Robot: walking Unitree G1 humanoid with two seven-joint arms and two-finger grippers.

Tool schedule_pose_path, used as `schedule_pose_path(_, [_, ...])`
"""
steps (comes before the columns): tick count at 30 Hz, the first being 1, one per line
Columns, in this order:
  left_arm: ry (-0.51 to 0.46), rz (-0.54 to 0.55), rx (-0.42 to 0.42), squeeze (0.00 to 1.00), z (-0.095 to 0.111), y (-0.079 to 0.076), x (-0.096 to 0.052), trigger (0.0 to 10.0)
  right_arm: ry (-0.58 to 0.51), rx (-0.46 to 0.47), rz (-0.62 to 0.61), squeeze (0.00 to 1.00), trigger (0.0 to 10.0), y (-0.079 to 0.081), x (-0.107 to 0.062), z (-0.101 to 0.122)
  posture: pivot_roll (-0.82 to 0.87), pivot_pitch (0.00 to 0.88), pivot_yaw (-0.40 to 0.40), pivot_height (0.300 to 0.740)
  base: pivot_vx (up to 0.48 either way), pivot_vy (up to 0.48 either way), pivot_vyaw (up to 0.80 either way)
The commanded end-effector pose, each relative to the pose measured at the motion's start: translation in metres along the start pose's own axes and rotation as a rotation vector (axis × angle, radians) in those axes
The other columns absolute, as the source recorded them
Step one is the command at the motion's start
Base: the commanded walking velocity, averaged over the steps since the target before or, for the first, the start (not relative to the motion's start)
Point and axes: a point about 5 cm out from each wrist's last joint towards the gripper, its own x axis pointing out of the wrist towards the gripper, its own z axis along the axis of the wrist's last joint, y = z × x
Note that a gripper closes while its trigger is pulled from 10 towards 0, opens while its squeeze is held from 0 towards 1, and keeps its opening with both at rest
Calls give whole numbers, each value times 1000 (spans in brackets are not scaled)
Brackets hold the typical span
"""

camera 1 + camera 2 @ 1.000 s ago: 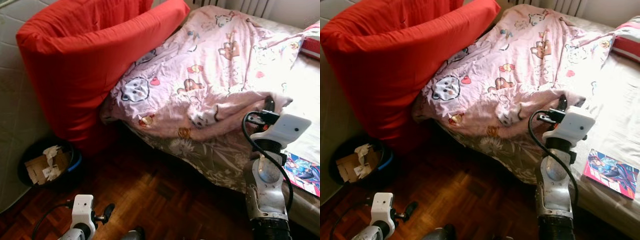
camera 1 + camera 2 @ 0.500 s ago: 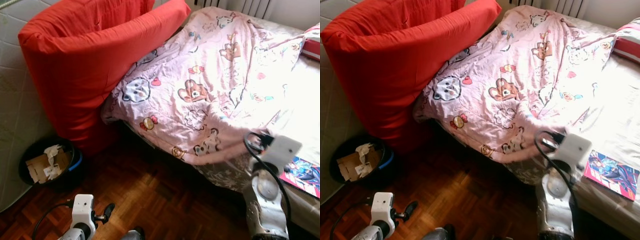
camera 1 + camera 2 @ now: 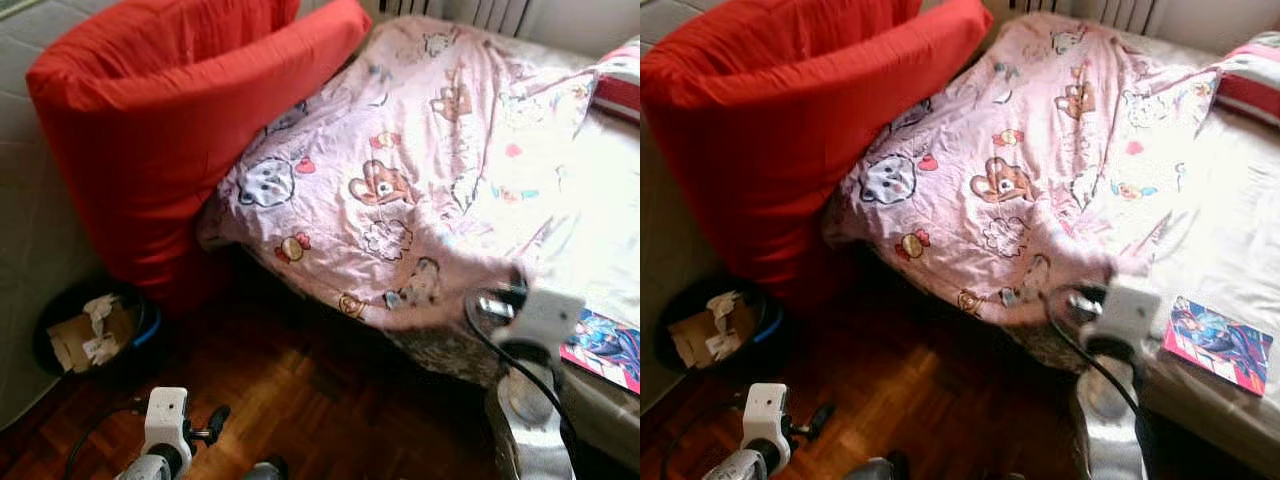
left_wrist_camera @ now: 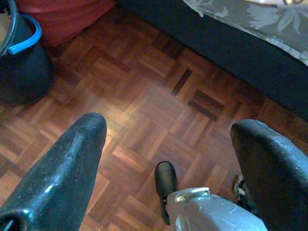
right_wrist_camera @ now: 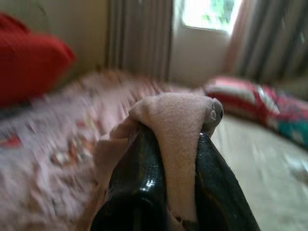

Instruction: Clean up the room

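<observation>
While the left gripper hangs low over the parquet floor with its two black fingers spread wide and nothing between them, the right gripper is pinched tight on a fold of the pink cartoon-print blanket, the cloth bunched between its fingers and poking out above their tips. Seen from the head, the right arm stands at the near edge of the bed, just where the blanket's lower hem drapes over the side above a grey floral sheet. Just beside that arm, a colourful comic book lies flat on the bed's near edge. Down on the floor by the wall sits a black waste bin with a blue handle, holding cardboard and crumpled paper. Behind the bin, a big red cushion leans against the wall, its lower end standing on the floor beside the bed. At the bed's far right corner lies a red striped pillow.
</observation>
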Motion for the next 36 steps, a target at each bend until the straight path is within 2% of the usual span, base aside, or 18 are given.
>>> schedule_pose_path(1, [49, -3, 1, 0, -10, 2, -5, 10000, -90, -38, 16, 0, 10000, 2, -3, 15, 118, 189, 18, 740, 0, 0, 0])
schedule_pose_path(5, [49, -4, 1, 0, -10, 1, -5, 10000, -142, -62, 35, 0, 10000, 5, -6, 24, 117, 189, 15, 740, 0, 0, 0])
schedule_pose_path(8, [49, -4, 0, 0, -10, 1, -4, 10000, -65, -53, 10, 0, 10000, 1, -13, 11, 114, 189, 10, 740, 0, 0, 0])
schedule_pose_path(9, [49, -5, -1, 0, -10, 0, -4, 10000, 144, 16, -117, 0, 10000, -12, -19, -18, 117, 189, 10, 740, 0, 0, 0])
schedule_pose_path(10, [48, -5, -2, 0, -10, 0, -4, 10000, 276, 56, -196, 0, 10000, -20, -25, -37, 117, 189, 10, 740, 0, 0, 0])
schedule_pose_path(11, [48, -5, -2, 0, -10, 0, -4, 10000, 276, 56, -196, 0, 10000, -20, -25, -37, 117, 189, 10, 740, 0, 0, 0])
schedule_pose_path(12, [48, -4, -3, 0, -10, 0, -4, 10000, 367, 105, -279, 0, 10000, -30, -32, -52, 117, 188, 8, 740, 0, 0, 0])
schedule_pose_path(13, [48, -3, -4, 0, -10, 0, -4, 10000, 475, 107, -346, 0, 10000, -42, -41, -72, 118, 188, 8, 740, 0, 0, 0])
schedule_pose_path(14, [48, -3, -3, 0, -10, 0, -4, 10000, 525, 110, -355, 0, 10000, -46, -46, -82, 120, 187, 8, 740, 0, 0, 0])
schedule_pose_path(17, [48, -2, -3, 0, -10, 0, -4, 10000, 599, 94, -339, 0, 10000, -49, -54, -98, 120, 188, 8, 740, 0, 0, 0])
schedule_pose_path(20, [48, -3, -2, 0, -10, 0, -4, 10000, 660, 87, -266, 0, 10000, -44, -60, -109, 116, 189, 8, 740, 0, 0, 0])
schedule_pose_path(23, [51, -12, 5, 0, -10, 0, -4, 10000, 813, 33, -215, 0, 10000, -42, -80, -134, 116, 189, 8, 740, 0, 0, 0])
schedule_pose_path(25, [53, -19, 20, 0, -9, 0, -4, 10000, 863, 13, -192, 0, 10000, -41, -86, -142, 117, 188, 10, 740, 0, 0, 0])
schedule_pose_path(28, [56, -31, 43, 0, -9, -1, -4, 10000, 935, 40, -157, 0, 10000, -38, -94, -152, 122, 186, 11, 740, 0, 0, 0])
schedule_pose_path(30, [55, -30, 43, 0, -9, -1, -4, 10000, 925, 71, -115, 0, 10000, -32, -95, -153, 123, 187, 10, 740, 0, 0, 0])
schedule_pose_path(32, [54, -26, 37, 0, -9, 0, -4, 10000, 860, -65, 57, 0, 10000, -22, -93, -148, 117, 188, 8, 740, 0, 0, 0])
schedule_pose_path(33, [54, -25, 36, 0, -9, 0, -4, 10000, 853, -197, 158, 0, 10000, -19, -98, -149, 112, 187, 6, 740, 0, 0, 0])
schedule_pose_path(36, [54, -27, 36, 0, -9, -1, -3, 10000, 842, -207, 2, 0, 10000, -35, -97, -149, 121, 187, 7, 740, 0, 0, 0])
